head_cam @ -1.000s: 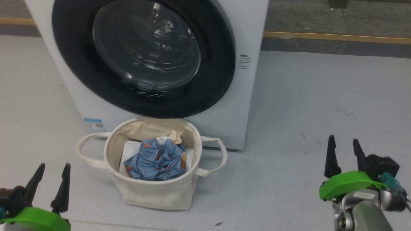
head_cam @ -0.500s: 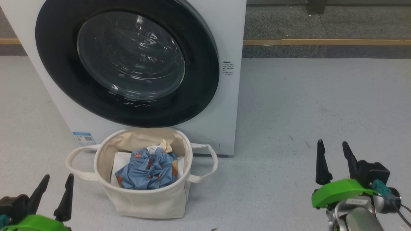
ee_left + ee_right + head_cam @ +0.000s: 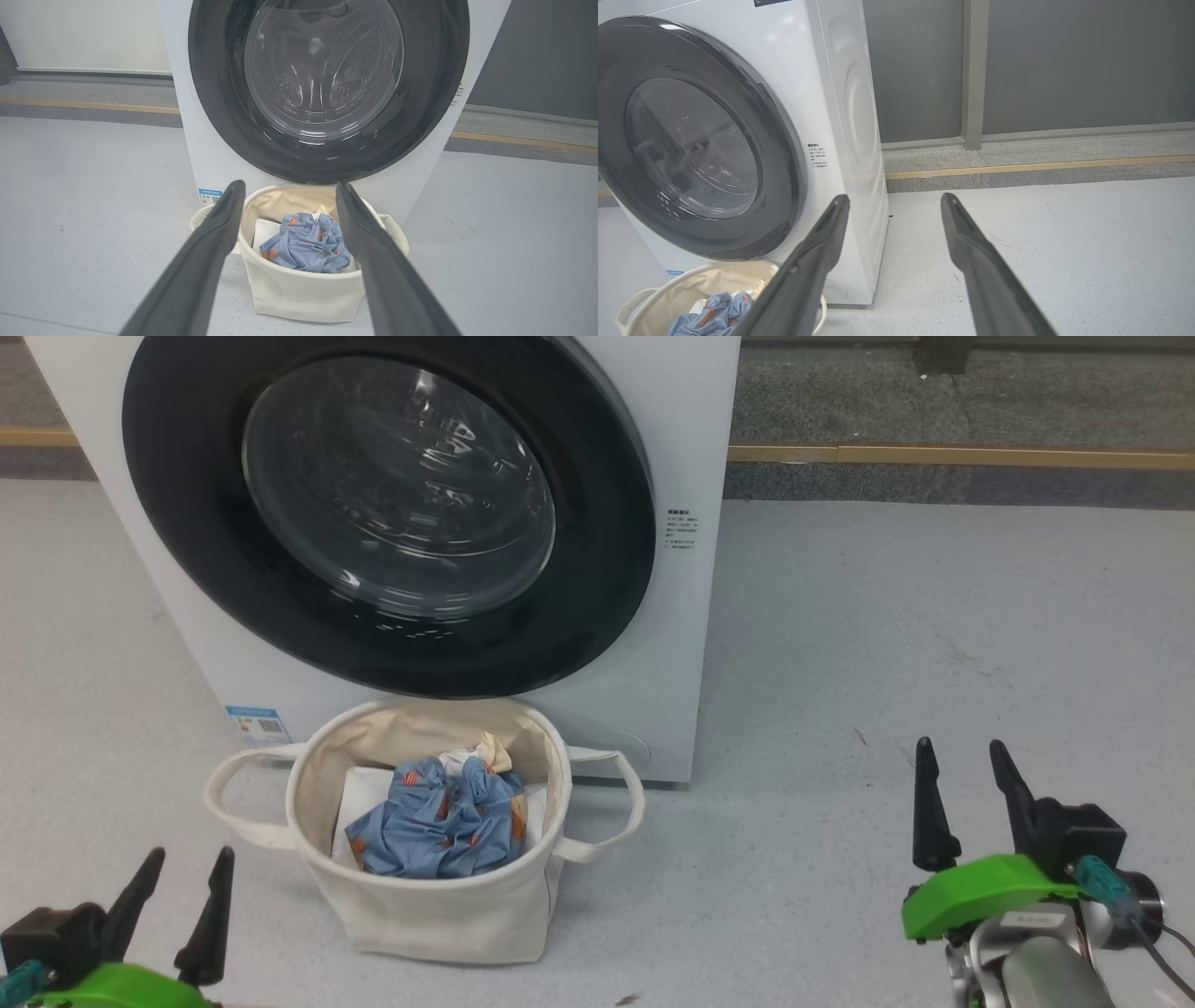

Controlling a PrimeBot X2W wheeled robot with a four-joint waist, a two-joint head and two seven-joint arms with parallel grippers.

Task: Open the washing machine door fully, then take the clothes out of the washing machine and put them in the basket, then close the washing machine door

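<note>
The clothes [image 3: 439,821]: crumpled blue-and-cream heap, lying in the basket [image 3: 439,919], which stands on the floor [image 3: 840,663] just before the washing machine door [image 3: 611,569]. Handling? (A)

Soft, light, limp, I'd judge. Pinch a raised fold on top, not the white sheet [image 3: 359,793] beneath. Door looks shut flush on the washing machine [image 3: 695,420]; glossy rim, likely slick. (B)

Pincers? (A)

Both spread wide and empty: left gripper [image 3: 191,854], right gripper [image 3: 961,744], each well apart from the basket. (B)

Even bright light; glare on the door [image 3: 397,509].
</note>
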